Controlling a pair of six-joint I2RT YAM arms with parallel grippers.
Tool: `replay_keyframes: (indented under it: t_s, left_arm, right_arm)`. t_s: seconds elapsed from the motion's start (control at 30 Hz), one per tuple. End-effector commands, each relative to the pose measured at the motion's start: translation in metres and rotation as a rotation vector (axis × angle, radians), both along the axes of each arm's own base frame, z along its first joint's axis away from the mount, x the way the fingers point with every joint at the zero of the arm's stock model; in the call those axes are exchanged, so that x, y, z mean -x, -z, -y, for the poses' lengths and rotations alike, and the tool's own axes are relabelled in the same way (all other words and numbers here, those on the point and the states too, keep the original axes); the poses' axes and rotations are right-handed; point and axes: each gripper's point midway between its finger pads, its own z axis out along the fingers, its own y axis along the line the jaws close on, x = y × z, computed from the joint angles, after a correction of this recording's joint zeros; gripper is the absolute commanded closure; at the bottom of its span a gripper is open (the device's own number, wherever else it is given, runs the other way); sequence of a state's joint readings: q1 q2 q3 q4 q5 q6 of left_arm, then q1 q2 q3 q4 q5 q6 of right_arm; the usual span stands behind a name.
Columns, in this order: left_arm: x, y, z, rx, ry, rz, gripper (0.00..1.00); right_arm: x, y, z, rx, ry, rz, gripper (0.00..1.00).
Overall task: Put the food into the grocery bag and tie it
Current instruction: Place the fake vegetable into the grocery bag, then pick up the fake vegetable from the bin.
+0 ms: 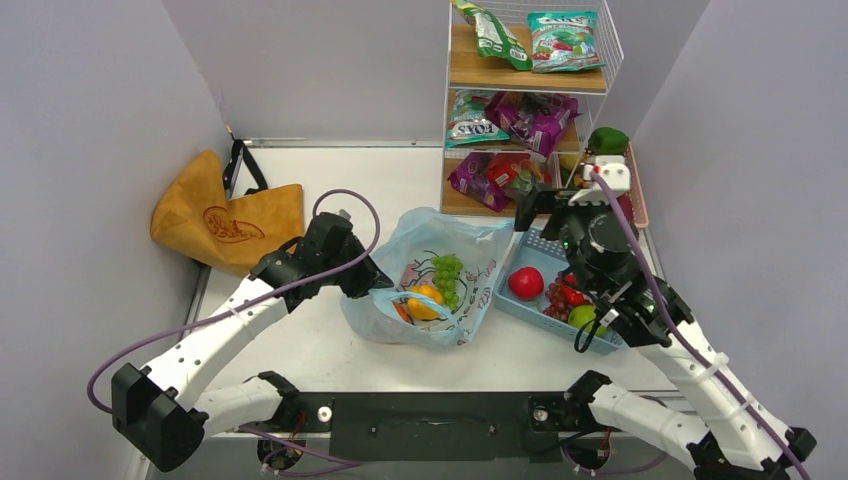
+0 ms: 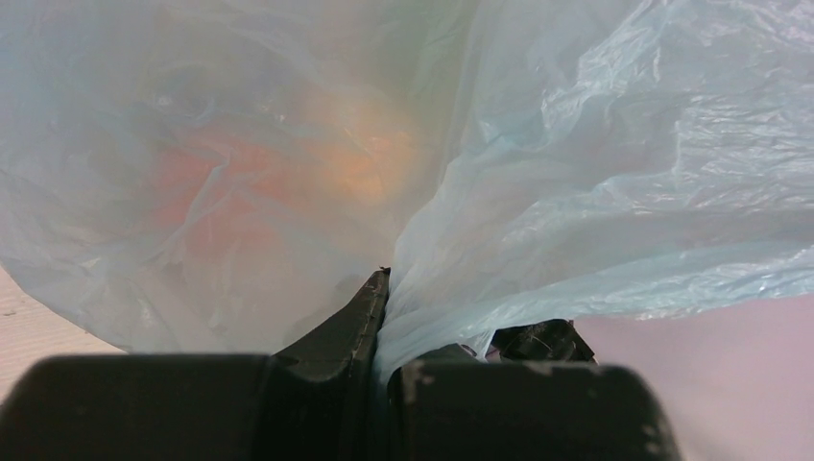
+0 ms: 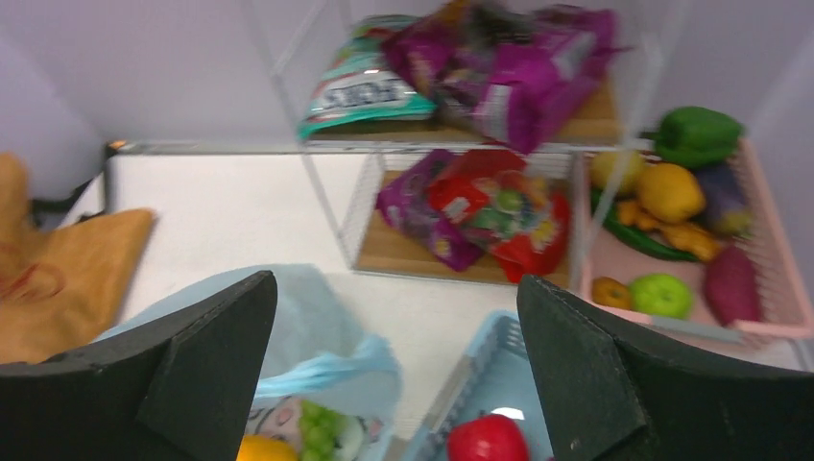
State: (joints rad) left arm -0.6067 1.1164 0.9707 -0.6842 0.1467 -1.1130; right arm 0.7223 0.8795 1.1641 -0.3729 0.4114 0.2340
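The light blue grocery bag [image 1: 470, 245] lies open in the middle of the table. Inside it lie green grapes [image 1: 447, 270] and an orange-yellow pepper [image 1: 425, 300]. My left gripper [image 1: 362, 285] is shut on the bag's left rim. In the left wrist view the plastic [image 2: 595, 192] is pinched at the left gripper [image 2: 386, 288], and orange food [image 2: 355, 163] glows through it. My right gripper [image 1: 535, 212] hangs open and empty above the blue basket [image 1: 512, 305]. The right wrist view shows the right gripper [image 3: 395, 280] over the bag [image 3: 317, 327], grapes [image 3: 322, 432] and a red fruit [image 3: 488, 440].
The blue basket holds a red fruit [image 1: 525, 283], red grapes [image 1: 558, 296] and a green apple [image 1: 585, 318]. A wire shelf [image 1: 525, 80] of snack packets stands behind, beside a pink basket [image 3: 768, 192] of produce. A tan tote [image 1: 225, 215] lies at far left.
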Motion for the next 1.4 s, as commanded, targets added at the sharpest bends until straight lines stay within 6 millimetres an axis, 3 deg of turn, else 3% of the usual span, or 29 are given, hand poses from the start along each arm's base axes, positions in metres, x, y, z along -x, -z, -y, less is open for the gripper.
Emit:
replay_keyframes:
  t_s: [0.0, 0.1, 0.33, 0.6, 0.73, 0.9, 1.0, 1.37]
  left_arm:
    - [-0.003, -0.014, 0.0, 0.037, 0.001, 0.054, 1.0]
    - [-0.003, -0.016, 0.0, 0.041, 0.001, 0.057, 1.0]
    - [0.0, -0.021, -0.003, 0.046, -0.001, 0.067, 1.0]
    - [0.004, -0.028, -0.006, 0.058, -0.006, 0.088, 1.0]
    - [0.005, -0.029, -0.009, 0.061, -0.007, 0.094, 1.0]
    - [0.006, -0.032, -0.012, 0.057, 0.001, 0.096, 1.0]
    - [0.005, -0.03, -0.015, 0.055, -0.007, 0.096, 1.0]
    - [0.001, -0.021, -0.016, 0.06, -0.015, 0.089, 1.0]
  right_arm:
    - [-0.009, 0.018, 0.068, 0.02, 0.273, 0.014, 0.08]
    - [-0.008, 0.031, 0.094, 0.003, 0.391, 0.01, 0.07]
    - [-0.018, 0.054, 0.107, -0.148, 0.432, -0.021, 0.06]
    - [-0.056, 0.061, 0.116, -0.318, 0.469, -0.075, 0.06]
    - [-0.084, 0.073, 0.14, -0.507, 0.521, -0.14, 0.07]
    - [-0.098, 0.065, 0.173, -0.585, 0.593, -0.12, 0.08]
    - [-0.109, 0.07, 0.194, -0.629, 0.627, -0.134, 0.07]
    - [-0.144, 0.099, 0.223, -0.744, 0.652, -0.201, 0.06]
